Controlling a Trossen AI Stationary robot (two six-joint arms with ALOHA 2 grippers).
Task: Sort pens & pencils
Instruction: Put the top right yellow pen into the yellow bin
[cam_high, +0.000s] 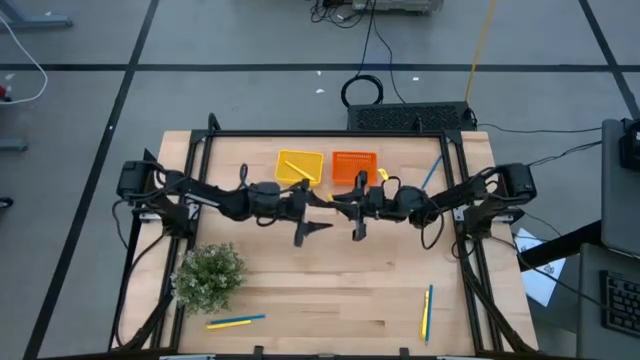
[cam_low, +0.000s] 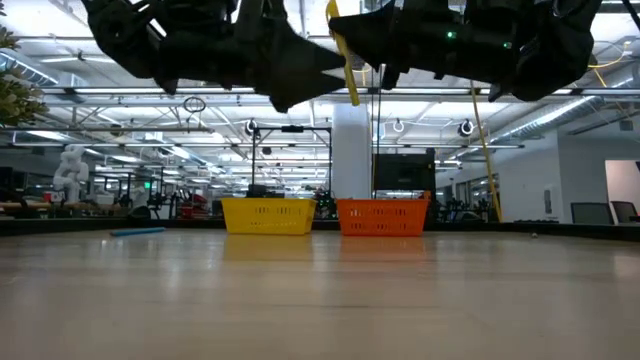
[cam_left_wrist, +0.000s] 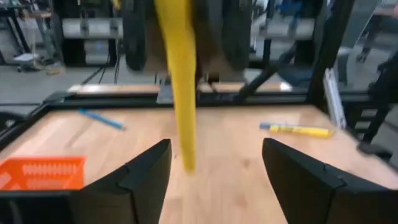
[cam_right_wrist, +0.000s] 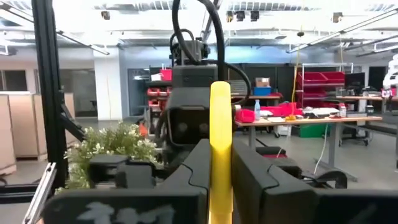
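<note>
from above, the left hand (cam_high: 312, 210) and the right hand (cam_high: 350, 208) meet over the middle of the counter (cam_high: 330, 290), just in front of the yellow tray (cam_high: 300, 166) and the orange tray (cam_high: 354, 166). a yellow stick lies inside the yellow tray (cam_high: 292, 165). a yellow-and-blue pair (cam_high: 236, 322) lies near the front edge by the green plant (cam_high: 210, 275), another pair (cam_high: 427, 312) lies at the front right, and a blue pen (cam_high: 433, 172) lies at the back right. the stick between the hands shows only as a small yellow end here.

in the low view a yellow pencil (cam_low: 344, 62) hangs tilted between the arms, well above the counter; its upper part shows above the right hand's fingertips. a blue stick (cam_low: 138, 232) lies far off to the left.

the left wrist view shows the yellow pencil (cam_left_wrist: 179, 93) as a blurred bar in front of the left hand's spread fingers (cam_left_wrist: 146, 174), touching neither; its top is cut off.

the right wrist view shows the right hand's fingers (cam_right_wrist: 249, 171) pressed together on the yellow pencil (cam_right_wrist: 220, 137), which stands upright with a rounded tip; its lower end runs out of the picture.
</note>
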